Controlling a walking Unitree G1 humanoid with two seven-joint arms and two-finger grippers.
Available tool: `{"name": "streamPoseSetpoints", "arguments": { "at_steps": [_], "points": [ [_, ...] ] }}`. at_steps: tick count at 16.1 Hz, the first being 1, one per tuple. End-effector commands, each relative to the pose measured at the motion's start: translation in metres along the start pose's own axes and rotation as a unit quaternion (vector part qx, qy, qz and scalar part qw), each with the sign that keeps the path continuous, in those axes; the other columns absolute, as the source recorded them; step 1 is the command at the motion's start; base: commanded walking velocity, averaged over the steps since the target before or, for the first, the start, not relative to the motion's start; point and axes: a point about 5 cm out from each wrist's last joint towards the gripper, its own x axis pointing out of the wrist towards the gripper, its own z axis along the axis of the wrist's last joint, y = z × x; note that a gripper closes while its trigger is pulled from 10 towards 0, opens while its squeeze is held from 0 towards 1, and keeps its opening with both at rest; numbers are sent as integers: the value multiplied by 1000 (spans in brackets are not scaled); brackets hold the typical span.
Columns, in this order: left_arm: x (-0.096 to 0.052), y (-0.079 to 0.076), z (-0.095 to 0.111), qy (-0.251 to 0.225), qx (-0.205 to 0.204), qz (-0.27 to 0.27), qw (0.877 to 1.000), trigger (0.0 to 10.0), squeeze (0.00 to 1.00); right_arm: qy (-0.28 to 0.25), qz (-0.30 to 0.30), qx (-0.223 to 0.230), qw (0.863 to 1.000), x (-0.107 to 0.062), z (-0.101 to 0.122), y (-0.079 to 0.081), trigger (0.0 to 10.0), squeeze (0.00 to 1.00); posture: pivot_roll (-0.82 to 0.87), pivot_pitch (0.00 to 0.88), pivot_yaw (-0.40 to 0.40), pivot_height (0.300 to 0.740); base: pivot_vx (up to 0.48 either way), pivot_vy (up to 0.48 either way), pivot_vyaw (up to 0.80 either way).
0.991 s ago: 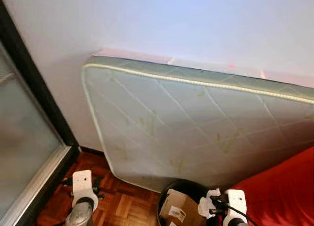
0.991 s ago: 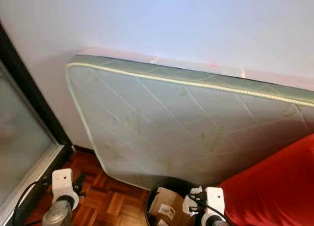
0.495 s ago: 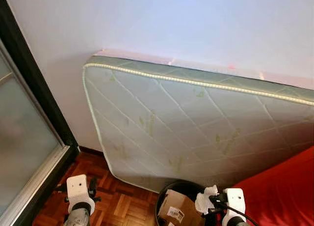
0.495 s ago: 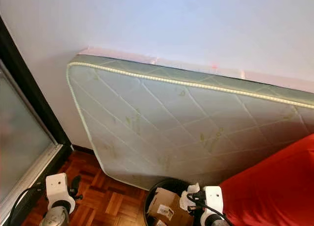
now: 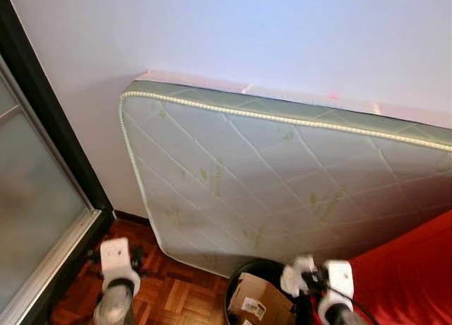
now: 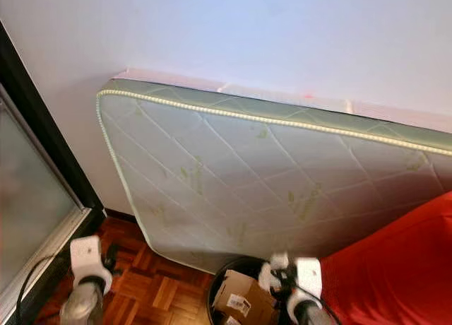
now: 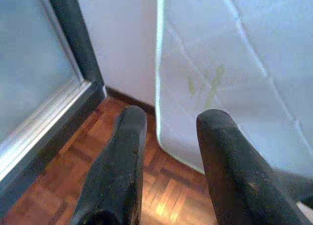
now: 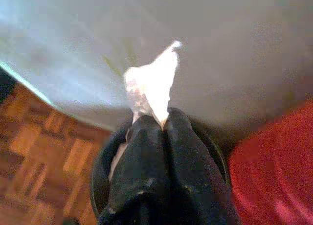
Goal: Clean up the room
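A crumpled white tissue (image 8: 151, 85) sticks out from between the fingers of my right gripper (image 8: 161, 124), which is shut on it. That gripper (image 5: 305, 279) hangs just above the far rim of a black round bin (image 5: 265, 270). A cardboard box (image 5: 258, 302) with a label lies inside the bin. My left gripper (image 7: 168, 122) is open with nothing between its fingers, low over the parquet floor (image 7: 161, 200) to the left of the bin (image 6: 233, 265).
A quilted mattress (image 5: 282, 176) leans on its side against the white wall behind the bin. A red sofa or cover (image 5: 409, 275) stands at the right. A dark-framed frosted glass door (image 5: 35, 212) runs along the left.
My right gripper has drifted slightly left and up over the bin, still holding the tissue. The left arm has shifted a little. The camera has barely moved.
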Motion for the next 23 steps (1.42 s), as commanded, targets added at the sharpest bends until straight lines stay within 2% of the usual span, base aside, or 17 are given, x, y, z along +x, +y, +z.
{"name": "streamPoseSetpoints", "arguments": {
  "at_steps": [1, 2, 5, 9, 15, 19, 20, 21, 23],
  "points": [
    [4, -4, 6, -6, 0, -9, 1000, 10000, 0, -120, 30, -22, 992, 21, 51, 19, 10000, 0, 15, 0, -50, 740, 0, 0, 0],
    [8, -6, 12, -15, -1, -14, 1000, 10000, 0, -170, 41, -20, 984, 28, 75, 30, 10000, 0, 22, 0, -48, 740, 0, 0, 0],
    [13, -11, 18, -20, -4, -20, 1000, 10000, 0, -180, 45, -21, 982, 32, 87, 29, 10000, 0, 9, 0, -48, 740, 0, 0, 0],
    [14, -18, 21, -27, -18, -14, 999, 10000, 0, -167, 32, -40, 985, 35, 97, 21, 10000, 0, -8, 0, -83, 740, 0, 0, 0],
    [10, -19, 23, -50, -15, -28, 998, 10000, 0, -183, 20, -54, 981, 32, 103, 15, 10000, 0, 6, 46, -77, 740, 0, 0, 0],
    [11, -28, 25, -52, -6, -52, 997, 10000, 0, -170, 12, -59, 984, 32, 100, 15, 10000, 0, 13, 49, -86, 740, 0, 0, 0],
    [8, -25, 23, -56, -9, -45, 997, 10000, 0, -164, 14, -62, 984, 30, 95, 15, 10000, 0, 28, 55, -99, 740, 0, 0, 0],
    [5, -21, 21, -59, -20, -30, 998, 10000, 0, -156, 19, -66, 985, 28, 90, 14, 10000, 0, 36, 62, -105, 735, 0, 0, 0],
    [-3, -19, 16, -64, -19, -28, 997, 10000, 0, -155, 34, -76, 984, 22, 85, 12, 10000, 0, 54, 84, -112, 705, 0, 0, 0]
  ]
}}
